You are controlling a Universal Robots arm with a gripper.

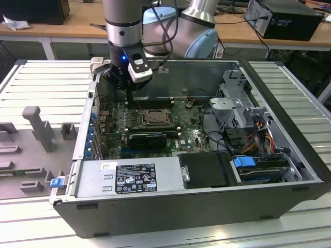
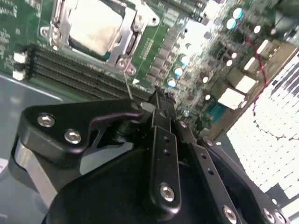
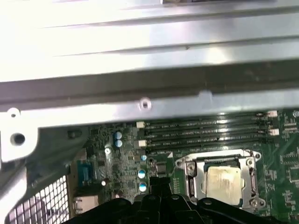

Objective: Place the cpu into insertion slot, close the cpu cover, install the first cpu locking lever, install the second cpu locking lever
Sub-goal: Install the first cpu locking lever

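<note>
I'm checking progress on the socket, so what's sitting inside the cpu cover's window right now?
The cpu shows through the window of the cpu cover, its pale top facing up. The insertion slot beneath it is covered.

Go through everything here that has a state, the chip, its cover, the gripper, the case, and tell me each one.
cpu: seated in the insertion slot, pale top showing.
cpu cover: lowered flat around the cpu.
gripper: shut, holding nothing, off to one side of the socket, above the motherboard.
computer case: side panel off, inside exposed.
memory slots: look unfilled.
</note>
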